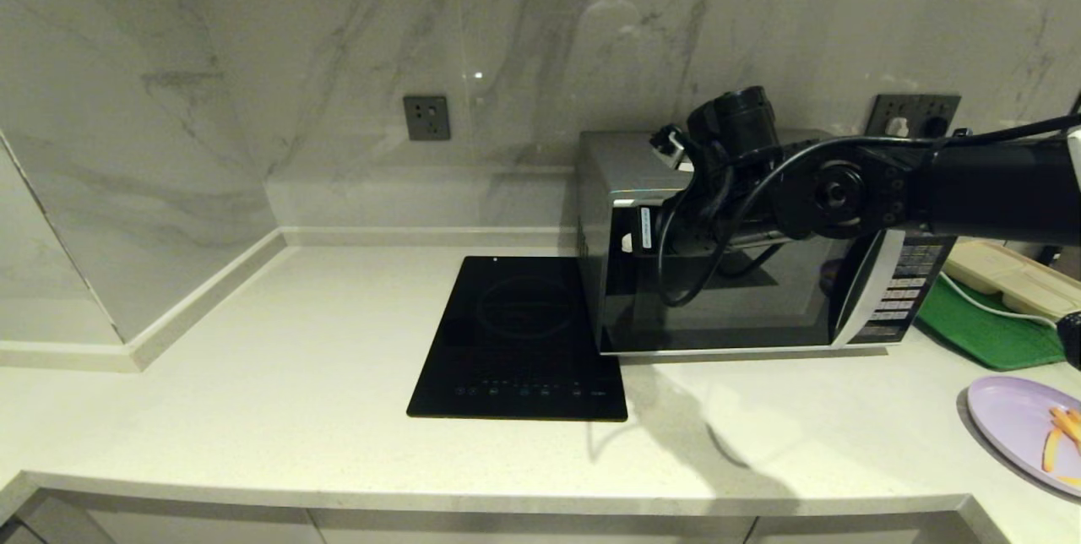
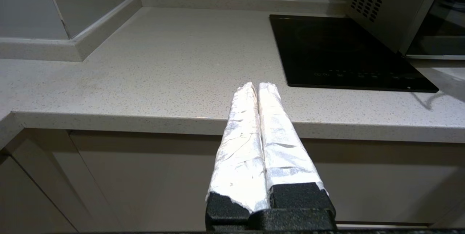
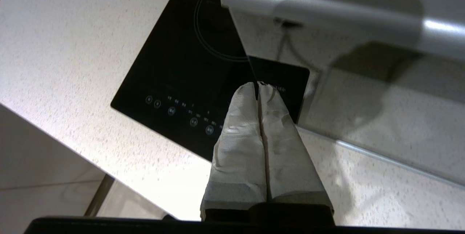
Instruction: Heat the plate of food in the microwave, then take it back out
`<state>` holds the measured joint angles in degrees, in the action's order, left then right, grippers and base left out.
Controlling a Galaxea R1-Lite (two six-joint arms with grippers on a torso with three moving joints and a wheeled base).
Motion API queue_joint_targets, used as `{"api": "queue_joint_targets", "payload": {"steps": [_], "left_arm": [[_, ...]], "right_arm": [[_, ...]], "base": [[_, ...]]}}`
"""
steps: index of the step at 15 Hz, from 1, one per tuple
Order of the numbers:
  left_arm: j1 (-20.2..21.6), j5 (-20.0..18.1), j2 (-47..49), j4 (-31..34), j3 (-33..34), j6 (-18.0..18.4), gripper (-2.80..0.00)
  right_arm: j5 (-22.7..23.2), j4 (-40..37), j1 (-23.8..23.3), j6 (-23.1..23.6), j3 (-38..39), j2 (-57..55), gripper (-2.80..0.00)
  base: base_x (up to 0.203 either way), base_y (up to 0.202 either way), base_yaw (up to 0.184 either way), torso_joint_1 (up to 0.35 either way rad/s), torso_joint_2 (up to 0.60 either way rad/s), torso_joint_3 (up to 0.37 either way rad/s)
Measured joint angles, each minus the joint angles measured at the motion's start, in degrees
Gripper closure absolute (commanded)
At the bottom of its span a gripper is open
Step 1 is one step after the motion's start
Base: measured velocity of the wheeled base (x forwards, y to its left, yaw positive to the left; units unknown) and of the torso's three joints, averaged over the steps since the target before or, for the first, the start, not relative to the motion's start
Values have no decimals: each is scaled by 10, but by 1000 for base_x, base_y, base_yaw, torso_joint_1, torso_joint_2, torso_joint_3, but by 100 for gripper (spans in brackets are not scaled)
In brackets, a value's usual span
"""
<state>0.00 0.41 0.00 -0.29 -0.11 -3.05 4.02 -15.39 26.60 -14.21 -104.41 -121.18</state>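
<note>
White-wrapped right end effector (image 3: 258, 85), closed and empty, hangs mid-frame by the microwave (image 1: 718, 307) door; it may slip off the glass. Left end effector (image 2: 258, 87) closed, empty.

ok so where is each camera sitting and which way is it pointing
Head view: from the robot's head, looking forward and down at the counter with the microwave, induction cooktop and plate of food; the right arm crosses in front of the microwave door.
Left wrist view: low, before the counter edge, looking across it; the shut left gripper shows.
Right wrist view: above the counter, looking down by the microwave's front corner; the shut right gripper shows.
Shared: all three show the cooktop and microwave.
</note>
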Motion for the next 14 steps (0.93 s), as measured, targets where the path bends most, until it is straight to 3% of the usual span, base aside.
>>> {"api": "queue_joint_targets", "payload": {"steps": [6,14], "left_arm": [[0,0,0,0,0,0,0],[0,0,0,0,0,0,0]], "right_arm": [[-45,102,0,2,-6,-34,0],[-50,135,-7,1,-24,-58,0]], "base": [[0,0,0,0,0,0],[0,0,0,0,0,0]]}}
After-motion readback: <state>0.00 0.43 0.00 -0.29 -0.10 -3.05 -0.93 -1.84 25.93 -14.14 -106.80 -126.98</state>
